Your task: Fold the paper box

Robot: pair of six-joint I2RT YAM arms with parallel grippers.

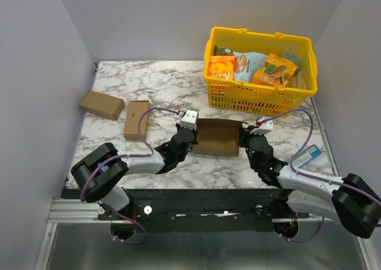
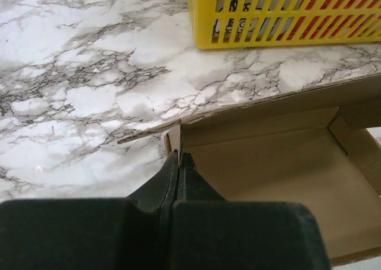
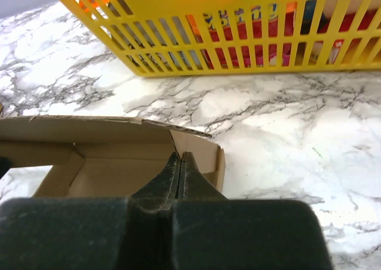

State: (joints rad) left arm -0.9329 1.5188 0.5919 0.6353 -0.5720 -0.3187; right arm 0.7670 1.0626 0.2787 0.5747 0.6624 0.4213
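Observation:
The paper box [image 1: 217,137] is plain brown cardboard, lying open on the marble table between my two arms, with its back panel and side walls raised. My left gripper [image 1: 191,134] is at its left end. In the left wrist view the gripper [image 2: 178,157] is shut, pinching the thin left side wall of the box [image 2: 280,168]. My right gripper [image 1: 243,137] is at the right end. In the right wrist view the gripper [image 3: 180,158] is shut on the edge of the right side flap of the box [image 3: 113,174].
A yellow plastic basket [image 1: 260,36] with snack packets stands just behind the box, and shows in both wrist views [image 2: 268,37] [image 3: 238,61]. Two smaller brown boxes [image 1: 102,104] [image 1: 136,120] lie at the left. A blue and white card [image 1: 308,157] lies at the right.

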